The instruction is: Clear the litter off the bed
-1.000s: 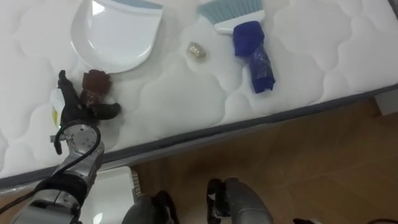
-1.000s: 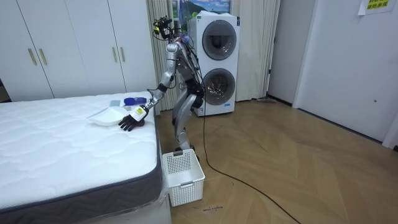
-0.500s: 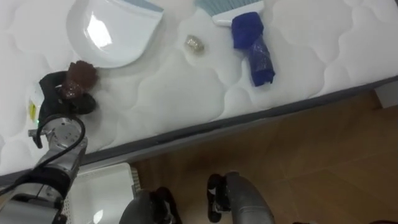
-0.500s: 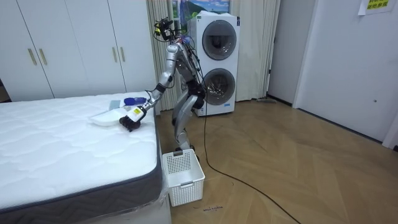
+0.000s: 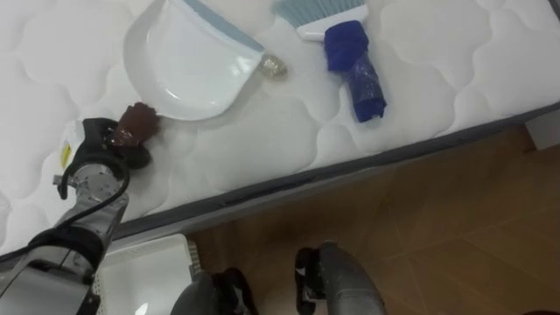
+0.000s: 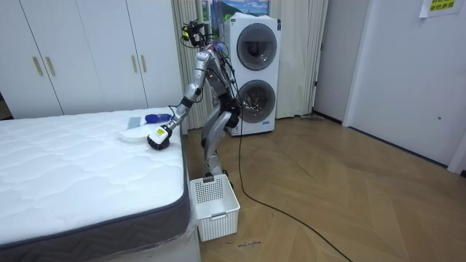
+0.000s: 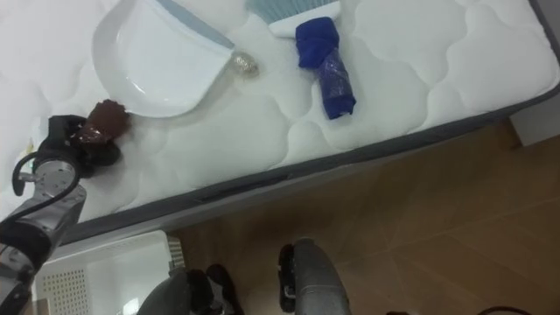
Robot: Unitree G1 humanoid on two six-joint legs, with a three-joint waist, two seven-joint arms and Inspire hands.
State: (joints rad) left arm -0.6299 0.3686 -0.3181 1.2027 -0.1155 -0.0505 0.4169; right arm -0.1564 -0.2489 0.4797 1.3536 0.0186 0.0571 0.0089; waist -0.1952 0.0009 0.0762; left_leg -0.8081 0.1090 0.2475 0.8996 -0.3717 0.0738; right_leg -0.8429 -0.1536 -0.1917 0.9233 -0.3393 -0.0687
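The brown-wrapped handle of a white dustpan sits in my left hand, whose fingers curl round it just above the white quilted mattress, near its front edge. The dustpan lies beyond the hand, its lip touching a small shiny scrap. To the right lies a brush with a blue handle and pale blue bristles. In the room view the left hand reaches over the bed's corner while the robot stands beside the bed, leaning towards it.
A white slatted basket stands on the wooden floor at the bed's corner, below my left arm. Stacked washing machines are behind the robot and white wardrobes beyond the bed.
My left hand's fingers have curled from straight onto the dustpan's brown-wrapped handle. The dustpan has turned and slid right until its lip meets the shiny scrap.
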